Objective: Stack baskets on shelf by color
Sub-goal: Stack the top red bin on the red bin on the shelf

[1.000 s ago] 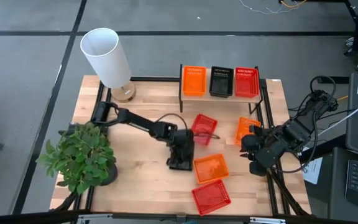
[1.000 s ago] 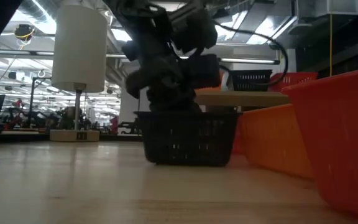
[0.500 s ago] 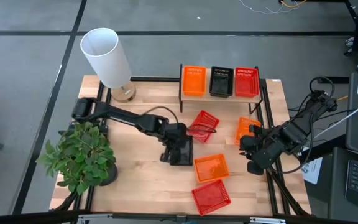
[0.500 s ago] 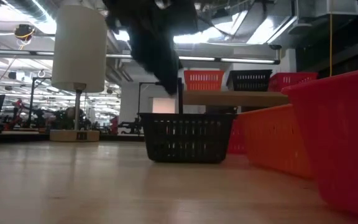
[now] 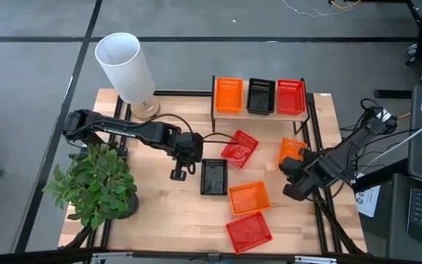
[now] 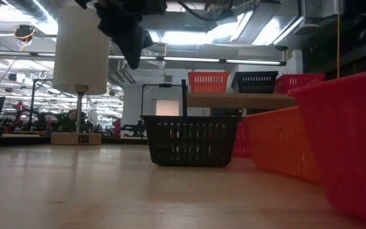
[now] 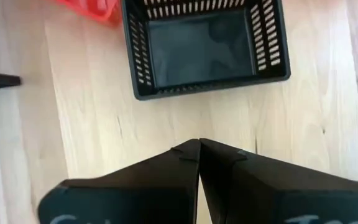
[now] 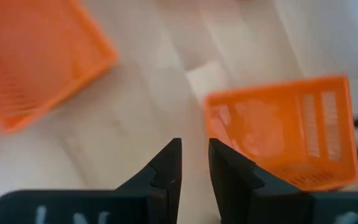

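1. The shelf (image 5: pixel 258 116) stands at the far edge of the tabletop (image 5: pixel 160 213) and already carries one orange basket (image 5: pixel 228 94), one black basket (image 5: pixel 261 96) and one red basket (image 5: pixel 290 96) side by side. They look like the base of three colour stacks, so each loose basket has a matching place to go.

2. A loose black basket (image 5: pixel 213 177) sits upright on the tabletop, mouth up, near the middle. The left end effector (image 5: pixel 178 170) hangs just beside it, clear of it, with its fingers clenched together on nothing; the left wrist view shows the basket (image 7: pixel 205 46) ahead of the closed tips.

3. A red basket (image 5: pixel 239 147) lies tilted between the black one and the shelf. An orange basket (image 5: pixel 248 198) and another red basket (image 5: pixel 248 231) lie nearer the front edge, close side by side.

4. The right end effector (image 5: pixel 293 188) hovers by the right edge of the tabletop, its fingers a small way apart and gripping nothing. Another orange basket (image 5: pixel 292 152) lies just in front of it; it seems placed to take that one.

5. A white lamp (image 5: pixel 127 70) and a potted plant (image 5: pixel 94 183) occupy the left side, away from the work.
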You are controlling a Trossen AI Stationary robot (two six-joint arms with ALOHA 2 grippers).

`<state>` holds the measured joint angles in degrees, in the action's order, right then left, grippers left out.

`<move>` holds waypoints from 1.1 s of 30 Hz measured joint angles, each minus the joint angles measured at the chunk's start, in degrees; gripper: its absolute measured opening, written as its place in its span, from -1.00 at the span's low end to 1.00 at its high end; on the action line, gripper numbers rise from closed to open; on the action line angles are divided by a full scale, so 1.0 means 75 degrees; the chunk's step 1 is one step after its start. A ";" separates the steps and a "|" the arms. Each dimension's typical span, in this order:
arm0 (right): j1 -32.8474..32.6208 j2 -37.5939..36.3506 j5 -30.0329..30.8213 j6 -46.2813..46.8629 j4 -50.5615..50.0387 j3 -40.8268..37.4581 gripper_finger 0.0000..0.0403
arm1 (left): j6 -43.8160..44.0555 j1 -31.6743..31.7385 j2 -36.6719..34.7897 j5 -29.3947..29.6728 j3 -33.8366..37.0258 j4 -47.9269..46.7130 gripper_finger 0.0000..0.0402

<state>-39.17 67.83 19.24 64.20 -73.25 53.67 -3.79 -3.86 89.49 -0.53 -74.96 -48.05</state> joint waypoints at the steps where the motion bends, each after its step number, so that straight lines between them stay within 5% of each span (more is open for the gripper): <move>1: 0.0048 0.0006 -0.0023 0.0120 0.0017 -0.0175 -0.60 | -0.0040 0.0000 0.0000 0.0006 0.0000 0.0049 -1.00; 8: 0.0311 0.0009 -0.0104 -0.0443 0.1285 -0.0849 -0.60 | -0.0259 0.0000 0.0073 0.0015 0.0000 -0.0089 -1.00; 12: 0.0564 0.0003 0.0040 -0.1381 0.2275 -0.0742 -0.60 | -0.0322 0.0000 0.0073 0.0020 0.0000 -0.0199 -1.00; 16: 0.0939 0.0005 0.1001 -0.2314 0.3641 -0.0661 -0.60 | -0.0349 0.0000 0.0073 0.0056 0.0000 -0.0222 -1.00; 22: 0.1665 0.0006 0.1030 -0.4180 0.5415 -0.0661 -0.60 | -0.0313 0.0000 0.0073 0.0399 0.0164 -0.0166 -1.00; 33: 0.2957 0.0008 0.0397 -0.4973 0.5823 -0.0661 -0.60 | -0.0110 -0.0001 0.0073 0.0399 0.0948 0.0181 -1.00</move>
<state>-16.99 67.89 22.21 26.90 -29.57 48.71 -4.62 -3.86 90.04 2.46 -67.85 -46.69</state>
